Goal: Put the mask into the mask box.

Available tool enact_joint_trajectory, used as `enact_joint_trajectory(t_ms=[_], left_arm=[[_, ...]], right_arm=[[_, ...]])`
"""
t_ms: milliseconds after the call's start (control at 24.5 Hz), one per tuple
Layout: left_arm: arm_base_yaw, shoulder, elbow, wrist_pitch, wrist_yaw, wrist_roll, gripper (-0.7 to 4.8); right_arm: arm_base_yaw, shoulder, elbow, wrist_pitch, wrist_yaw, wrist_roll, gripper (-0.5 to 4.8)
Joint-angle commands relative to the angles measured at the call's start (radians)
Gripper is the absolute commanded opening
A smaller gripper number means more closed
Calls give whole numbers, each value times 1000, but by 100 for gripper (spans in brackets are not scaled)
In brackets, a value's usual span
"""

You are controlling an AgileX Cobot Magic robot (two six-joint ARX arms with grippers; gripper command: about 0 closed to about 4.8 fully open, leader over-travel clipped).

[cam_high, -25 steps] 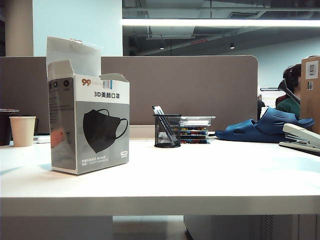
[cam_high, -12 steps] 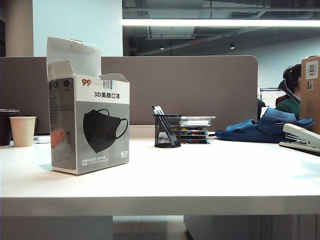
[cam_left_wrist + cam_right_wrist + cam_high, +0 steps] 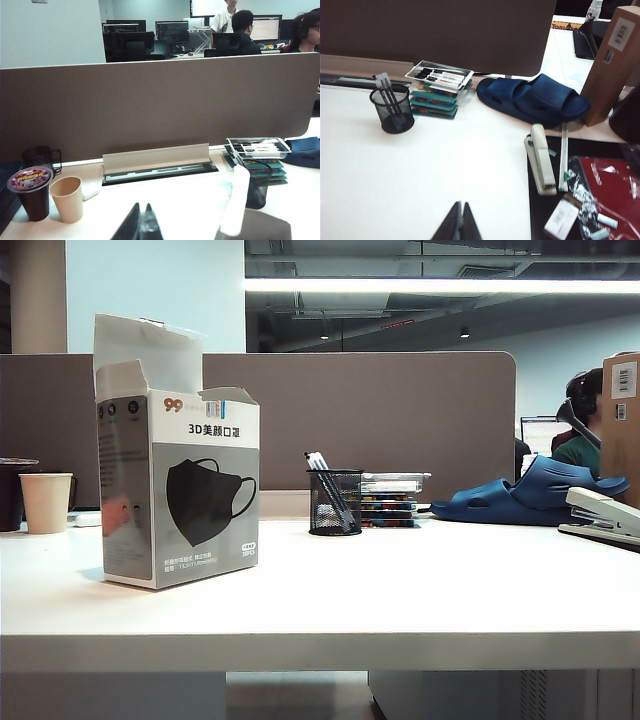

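The mask box (image 3: 205, 490), a tall white and grey carton with a printed black mask picture, stands upright on the left of the white table (image 3: 400, 590) with its top flaps open. Neither gripper shows in the exterior view. In the left wrist view my left gripper (image 3: 142, 206) hovers over the table with its jaws shut, beside a white flap of the mask box (image 3: 234, 200). My right gripper (image 3: 461, 204) is shut over bare table in the right wrist view. The mask is out of view.
A paper cup (image 3: 45, 502) and a lidded dark cup (image 3: 32, 192) stand left of the box. Behind it are a mesh pen holder (image 3: 334, 502), stacked marker trays (image 3: 390, 498), a blue slipper (image 3: 530, 495), a stapler (image 3: 603, 515) and a brown cardboard box (image 3: 610, 65). A brown partition (image 3: 400, 420) backs the table.
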Motion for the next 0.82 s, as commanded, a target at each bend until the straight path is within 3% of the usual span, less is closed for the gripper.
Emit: enact_joint_trajectory(t_ms=[41,286,816], left_arm=[[1,-67,-21,-58,-3,-3,-6],[1,-237,-110,-124,-3,-3,-6],[1,-539,-233,-319,-29,-3,-6]], right_arm=[[0,-101,-96,15,-1,5,-9],[1,-300,-288,26,-3,52,-9],[1,-539,-451,14,-4,77,-9]])
